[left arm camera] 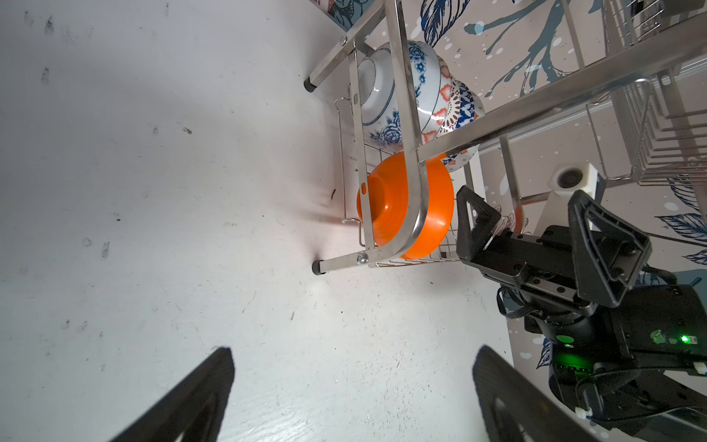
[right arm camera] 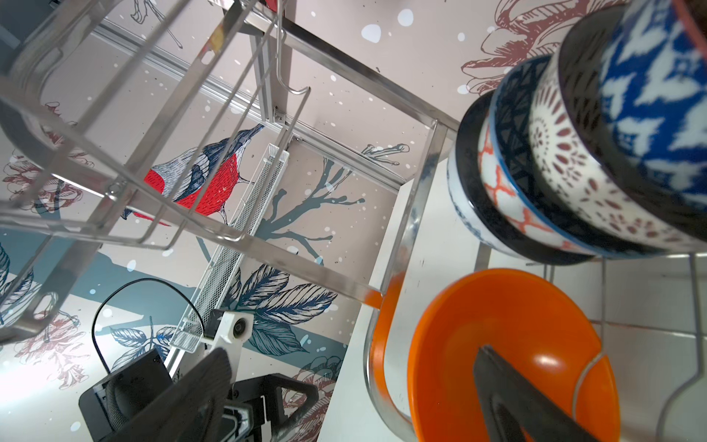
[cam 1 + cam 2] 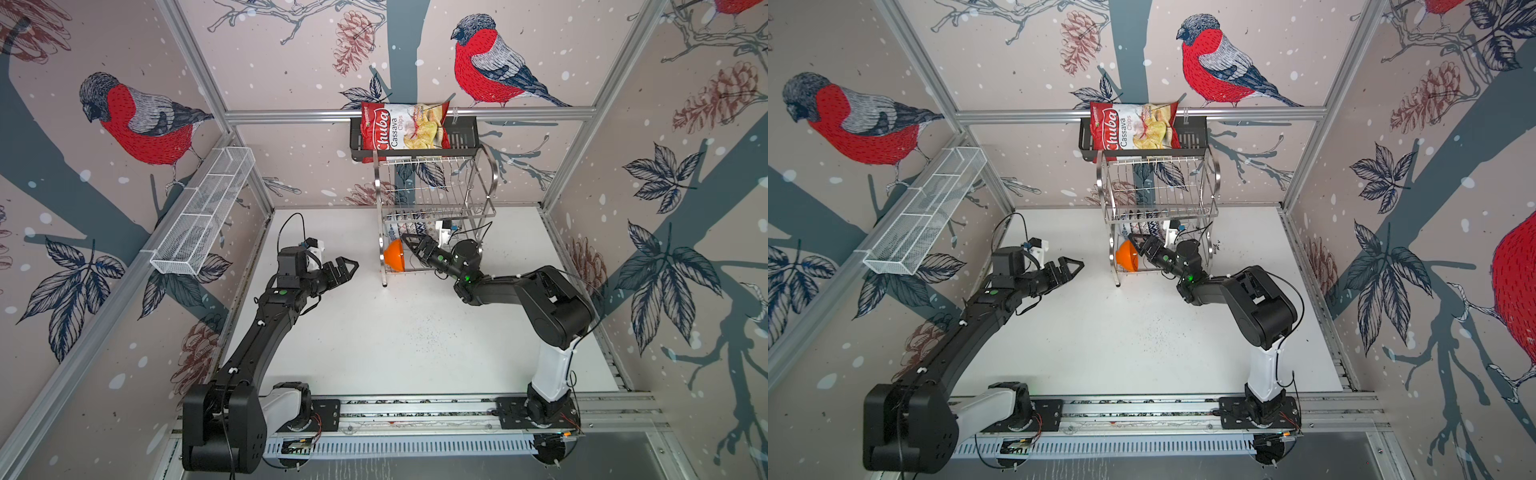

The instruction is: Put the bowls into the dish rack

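In both top views the right arm partly hides the patterned bowls (image 3: 417,230)

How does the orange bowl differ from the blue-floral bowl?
The orange bowl is plain; the blue-floral bowl is white with blue flowers. The orange bowl stands apart; the blue-floral bowl is packed against other patterned bowls. Both stand on edge, low in the dish rack.

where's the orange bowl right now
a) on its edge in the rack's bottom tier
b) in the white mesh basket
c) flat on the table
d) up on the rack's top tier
a: the orange bowl stands on its edge in the bottom tier of the dish rack, next to the row of patterned bowls.
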Robot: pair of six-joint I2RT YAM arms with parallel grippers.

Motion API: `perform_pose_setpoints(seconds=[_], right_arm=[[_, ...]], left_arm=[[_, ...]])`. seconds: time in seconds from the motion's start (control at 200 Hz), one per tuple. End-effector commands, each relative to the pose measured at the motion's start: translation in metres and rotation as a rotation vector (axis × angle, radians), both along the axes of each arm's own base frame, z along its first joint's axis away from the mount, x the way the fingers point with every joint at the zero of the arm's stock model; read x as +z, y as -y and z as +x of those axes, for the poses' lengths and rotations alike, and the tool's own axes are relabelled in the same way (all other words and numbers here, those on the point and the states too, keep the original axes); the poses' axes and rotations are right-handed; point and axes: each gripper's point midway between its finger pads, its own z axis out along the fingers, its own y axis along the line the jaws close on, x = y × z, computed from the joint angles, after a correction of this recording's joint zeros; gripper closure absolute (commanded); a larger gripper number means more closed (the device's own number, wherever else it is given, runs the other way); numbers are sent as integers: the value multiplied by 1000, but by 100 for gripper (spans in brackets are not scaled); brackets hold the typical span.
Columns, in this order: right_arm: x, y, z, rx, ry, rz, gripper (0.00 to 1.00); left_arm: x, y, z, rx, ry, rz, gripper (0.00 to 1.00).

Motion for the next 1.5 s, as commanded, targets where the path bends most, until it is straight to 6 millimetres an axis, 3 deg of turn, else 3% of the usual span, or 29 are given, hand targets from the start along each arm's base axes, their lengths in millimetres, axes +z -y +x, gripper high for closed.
perform_pose_setpoints(seconds=[0.0,0.29,0.595,0.785,0.815,0.94,1.131,1.271,1.386,1.496], right_arm=[[12,5,-10,-3,55,8,0],[1,42,-33,-58,51,-137,0],[-4,93,-46,-147,37,-304,1],[-5,145,-48,-257,14,-380,1],[5,154,-50,-280,33,-381,0],[7,196,-53,-398,11,-458,1],[2,273,-52,-681,-63,-549,1],[4,305,-41,-773,-86,-632,0],[2,331,-29,-866,-116,-736,0],[-1,354,-22,-962,-109,-816,1]], left_arm=[[10,1,4,-6,48,-4,2],[9,0,4,-4,47,-2,2],[8,-3,6,9,47,19,2],[8,-4,7,4,57,28,2],[8,-4,7,6,58,31,3],[7,-6,8,12,63,42,2],[7,-13,13,45,84,76,3],[36,-7,15,101,198,24,2],[51,0,19,186,303,114,2],[51,-28,34,316,347,271,3]])
